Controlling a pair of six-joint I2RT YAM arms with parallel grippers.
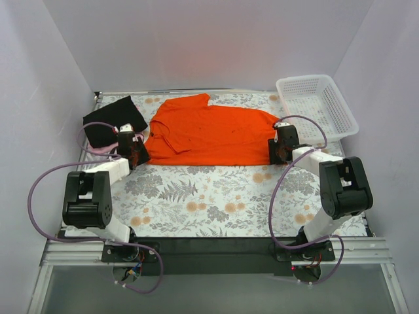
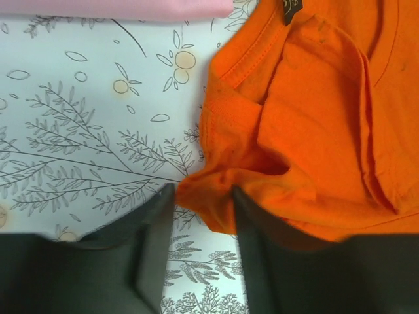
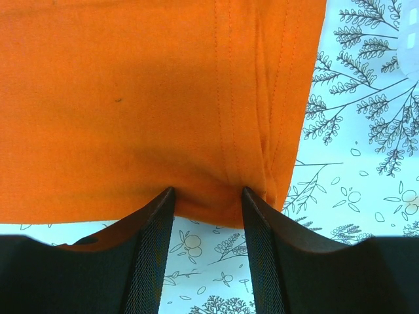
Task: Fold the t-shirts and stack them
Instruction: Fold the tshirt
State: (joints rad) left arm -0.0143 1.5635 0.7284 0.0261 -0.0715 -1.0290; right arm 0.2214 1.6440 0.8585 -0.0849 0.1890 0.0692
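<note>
The orange t-shirt (image 1: 209,131) lies spread across the back middle of the table, its collar toward the left. The black t-shirt (image 1: 110,118) lies folded at the back left, with the pink t-shirt (image 1: 98,150) showing under its near edge. My left gripper (image 1: 134,152) is open at the orange shirt's near left corner. In the left wrist view a bunched corner of the shirt (image 2: 314,131) sits between the tips of the gripper (image 2: 203,203). My right gripper (image 1: 280,149) is open at the shirt's right hem. In the right wrist view the hem (image 3: 150,98) lies between the tips of the gripper (image 3: 208,196).
A white mesh basket (image 1: 317,108) stands at the back right, just beyond the right gripper. The floral tablecloth (image 1: 216,196) covers the table in front of the shirt. The pink shirt's edge (image 2: 118,8) shows at the top of the left wrist view. White walls close in the sides and back.
</note>
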